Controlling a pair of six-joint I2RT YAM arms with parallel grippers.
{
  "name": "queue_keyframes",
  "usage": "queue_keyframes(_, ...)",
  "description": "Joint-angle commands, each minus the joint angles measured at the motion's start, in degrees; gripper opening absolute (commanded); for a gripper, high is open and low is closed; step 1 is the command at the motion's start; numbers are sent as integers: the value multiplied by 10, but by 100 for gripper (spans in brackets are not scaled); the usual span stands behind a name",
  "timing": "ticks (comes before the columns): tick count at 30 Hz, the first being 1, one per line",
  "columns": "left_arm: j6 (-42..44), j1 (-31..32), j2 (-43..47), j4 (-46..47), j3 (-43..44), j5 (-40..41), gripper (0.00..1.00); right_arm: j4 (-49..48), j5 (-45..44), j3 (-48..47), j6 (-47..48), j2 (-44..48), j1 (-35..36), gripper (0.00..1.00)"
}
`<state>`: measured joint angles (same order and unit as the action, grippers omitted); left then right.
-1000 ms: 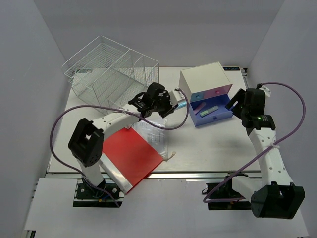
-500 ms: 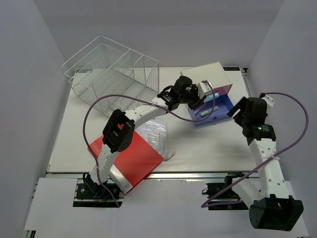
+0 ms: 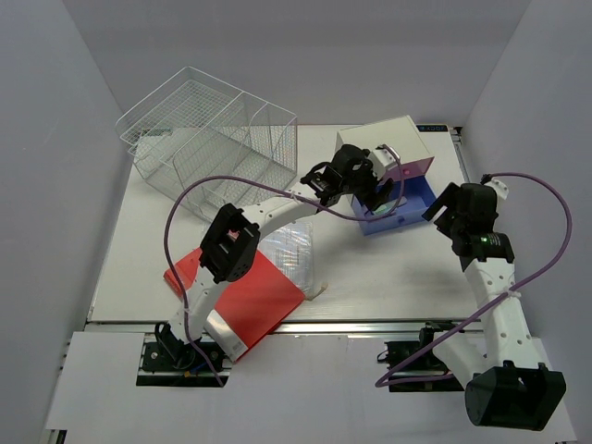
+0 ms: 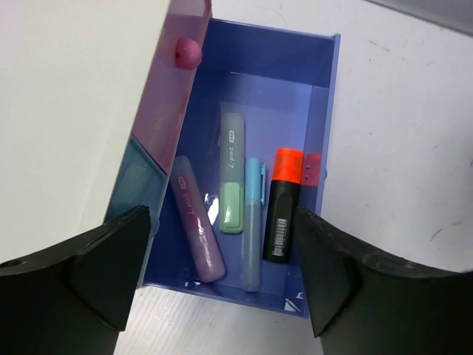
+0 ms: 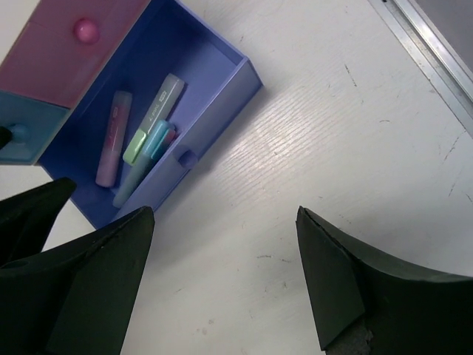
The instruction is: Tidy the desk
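On the white desk [image 3: 388, 268] stands a small white drawer box [image 3: 384, 143] with its blue drawer [image 4: 319, 111] pulled out. A pink marker [image 4: 198, 222], a green highlighter [image 4: 231, 177], a light blue pen [image 4: 253, 222] and an orange-capped black highlighter [image 4: 283, 211] lie side by side in the drawer. My left gripper [image 4: 222, 281] hovers right over the drawer [image 3: 412, 199], open and holding nothing. My right gripper [image 5: 222, 244] is open above bare desk to the right of the drawer, also seen from above [image 3: 442, 205].
White wire baskets [image 3: 203, 139] fill the back left. A red folder [image 3: 245, 291] lies at the front left, with a clear plastic sleeve [image 3: 291, 250] partly on it. A metal rail [image 3: 370, 326] runs along the desk's front edge.
My left arm swung right from mid-desk to above the open drawer with a light blue pen, then opened; the pen now lies in the drawer. The right arm drew back slightly.
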<state>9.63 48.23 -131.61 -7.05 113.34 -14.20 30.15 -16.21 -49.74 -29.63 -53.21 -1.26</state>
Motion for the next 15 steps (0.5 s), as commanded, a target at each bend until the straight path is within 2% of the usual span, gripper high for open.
queue_keyframes(1,-68,3,64,6,30,43,89,-13,28,10,32,-7,-3,83)
queue_keyframes(4,-121,1,101,-19,26,54,98,-20,50,18,40,-22,-2,83)
queue_keyframes(7,-162,0,146,-33,-3,71,98,-33,65,26,48,-36,-3,82)
queue_keyframes(9,-207,-3,159,-46,-3,111,98,-40,73,29,53,-44,-3,82)
queue_keyframes(12,-300,-36,148,-96,33,168,98,-50,81,34,59,-58,-3,82)
queue_keyframes(15,-383,-81,95,-143,105,143,98,-63,93,41,64,-71,-2,81)
